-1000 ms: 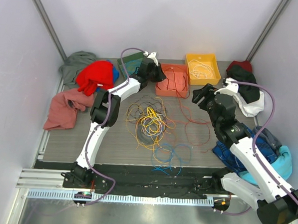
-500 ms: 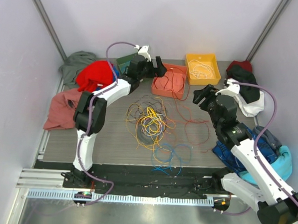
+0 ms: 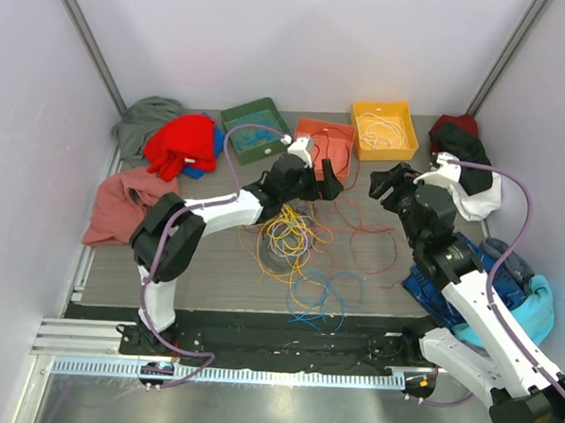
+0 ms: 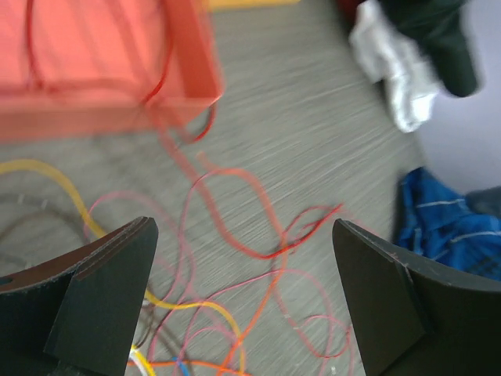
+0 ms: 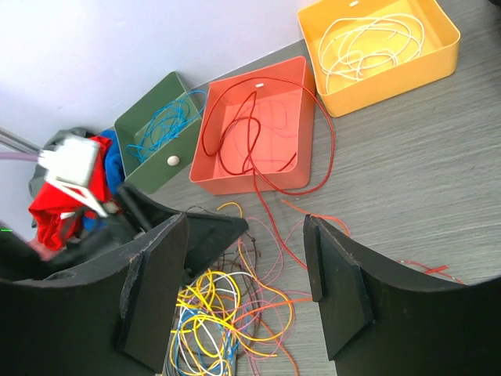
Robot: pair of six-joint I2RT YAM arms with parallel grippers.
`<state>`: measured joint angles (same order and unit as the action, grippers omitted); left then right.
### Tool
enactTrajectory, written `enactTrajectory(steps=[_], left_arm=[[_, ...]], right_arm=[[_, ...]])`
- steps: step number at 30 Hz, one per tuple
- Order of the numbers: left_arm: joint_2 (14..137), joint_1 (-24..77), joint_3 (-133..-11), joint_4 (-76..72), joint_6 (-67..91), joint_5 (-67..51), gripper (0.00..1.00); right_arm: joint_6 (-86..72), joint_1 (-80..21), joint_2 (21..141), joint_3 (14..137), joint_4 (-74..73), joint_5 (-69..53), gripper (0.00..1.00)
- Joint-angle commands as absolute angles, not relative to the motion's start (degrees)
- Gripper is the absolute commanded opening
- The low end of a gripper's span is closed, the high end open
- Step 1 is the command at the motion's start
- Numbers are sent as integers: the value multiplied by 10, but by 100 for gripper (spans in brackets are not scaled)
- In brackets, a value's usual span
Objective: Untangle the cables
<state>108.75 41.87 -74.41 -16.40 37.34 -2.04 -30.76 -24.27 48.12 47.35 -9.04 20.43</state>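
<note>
Left tool (image 3: pixel 328 179) spread wide, holding nothing, low over surface (image 3: pixel 204 264). Red cable (image 4: pixel 249 205) directly beneath, between its fingers (image 4: pixel 102 301), trailing from red tray (image 4: pixel 94 70), running diagonally across gap. Tangled heap of cables (image 3: pixel 283 232) back toward its wrist. Right tool (image 3: pixel 388 184) also wide, empty, farther off.

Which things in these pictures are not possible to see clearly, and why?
Left wrist: orange tray blurred, cut off by the top edge.
Top external: left gripper hides the orange tray's near wall.
Right wrist: cable tangle cut off by the bottom edge, partly behind the right gripper.
</note>
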Motion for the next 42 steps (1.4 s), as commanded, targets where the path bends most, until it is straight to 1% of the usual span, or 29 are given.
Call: enactTrajectory(steps=[1, 10, 15, 17, 18, 20, 21, 23, 24, 25, 26, 28, 29, 31, 37, 42], left_arm=[[1115, 407, -727, -206, 463, 21, 100], [1189, 408, -760, -255, 504, 5, 99], [1228, 408, -782, -272, 519, -15, 87], [1237, 408, -794, -272, 522, -19, 84], [1244, 408, -798, -273, 522, -22, 80], [1252, 408, -810, -275, 524, -29, 76], [1259, 408, -812, -279, 525, -32, 70], [1266, 408, -820, -286, 529, -38, 62], [1269, 408, -823, -287, 530, -40, 55], [1271, 408, -824, -288, 531, -42, 52], [1270, 408, -824, -290, 531, -46, 37], [1260, 407, -817, -293, 525, -44, 22], [1253, 407, -812, -292, 520, -42, 8], [1231, 405, -802, -290, 512, -39, 0], [1194, 395, -795, -291, 495, -50, 0], [1122, 367, -800, -311, 515, -67, 0]], right_arm=[[-316, -244, 472, 469, -74, 208, 68], [-312, -243, 467, 461, -77, 215, 68], [-308, -243, 467, 462, -79, 220, 68], [-306, -243, 469, 462, -80, 220, 68], [-307, -243, 470, 461, -80, 221, 68], [-306, -243, 472, 461, -80, 221, 68], [-307, -243, 473, 461, -80, 221, 68], [-306, -243, 473, 460, -80, 223, 68], [-304, -243, 475, 460, -79, 223, 68], [-305, -243, 474, 460, -80, 223, 68], [-303, -244, 474, 461, -80, 225, 68], [-302, -243, 475, 461, -80, 225, 68], [-303, -243, 474, 461, -79, 226, 68], [-303, -243, 475, 461, -80, 226, 68], [-307, -243, 473, 460, -77, 220, 68], [-301, -243, 460, 464, -83, 227, 68]])
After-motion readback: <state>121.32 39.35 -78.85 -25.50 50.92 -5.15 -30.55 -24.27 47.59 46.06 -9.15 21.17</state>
